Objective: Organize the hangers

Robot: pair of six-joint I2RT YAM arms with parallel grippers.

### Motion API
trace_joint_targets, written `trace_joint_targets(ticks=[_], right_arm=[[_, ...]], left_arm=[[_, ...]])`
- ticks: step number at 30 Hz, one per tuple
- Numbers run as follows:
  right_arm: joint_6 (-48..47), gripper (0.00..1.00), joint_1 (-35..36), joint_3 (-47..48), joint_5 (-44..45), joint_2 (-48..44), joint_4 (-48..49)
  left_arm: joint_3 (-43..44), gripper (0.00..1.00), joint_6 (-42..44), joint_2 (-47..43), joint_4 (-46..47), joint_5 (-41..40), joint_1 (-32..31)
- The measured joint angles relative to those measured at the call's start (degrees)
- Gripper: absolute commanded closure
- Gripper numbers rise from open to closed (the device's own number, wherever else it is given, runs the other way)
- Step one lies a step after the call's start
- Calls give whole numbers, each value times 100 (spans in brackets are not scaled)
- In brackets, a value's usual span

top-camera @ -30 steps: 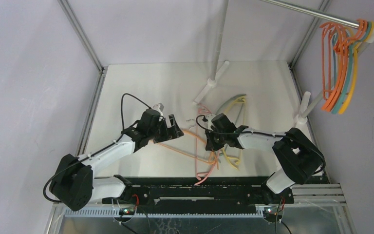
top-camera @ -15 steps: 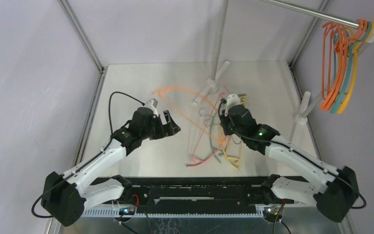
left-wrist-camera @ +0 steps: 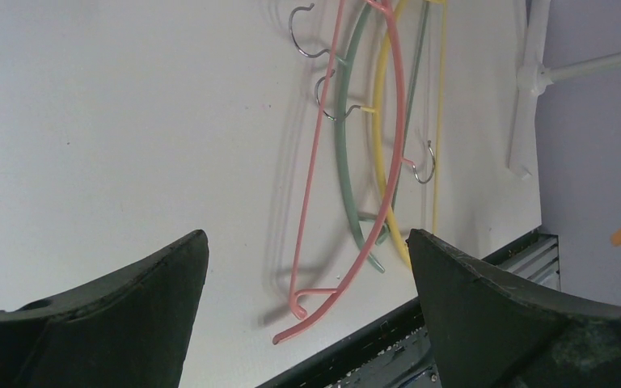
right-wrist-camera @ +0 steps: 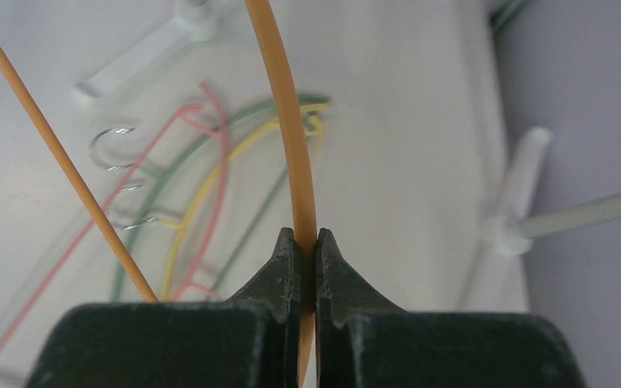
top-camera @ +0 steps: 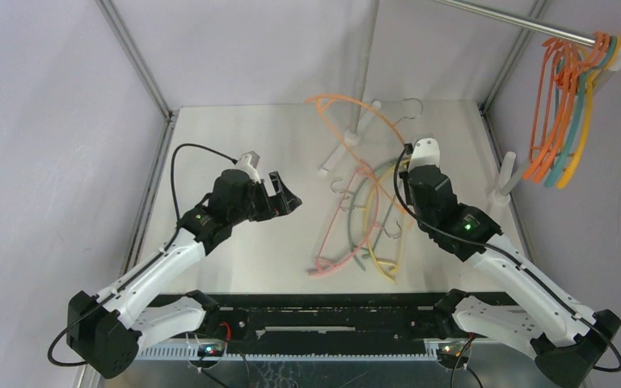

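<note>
My right gripper is shut on the curved bar of an orange hanger and holds it in the air over the back of the table. In the right wrist view the orange hanger runs up from between the closed right gripper. Pink, green and yellow hangers lie tangled on the table below. My left gripper hovers open to their left, holding nothing. The left wrist view frames the pink hanger between the wide-apart fingers of the left gripper. Several hangers hang on the steel rod.
White rack feet stand at the back middle and at the right of the white table. A black rail runs along the near edge. Grey walls and metal frame posts close in both sides.
My right arm has lifted the orange hanger off the pile, up and toward the back. The left arm rose a little, still open.
</note>
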Motion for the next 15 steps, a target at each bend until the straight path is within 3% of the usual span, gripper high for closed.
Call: trace_joint_targets(ticks=[6,15], right_arm=[[-837,100,0,463,1172,-83,-118],[-1764,100,-2,601,2420,-918,-94]], left_arm=[[0,3,79,4,-9,66,0],[0,3,313,11,-92,184,0]])
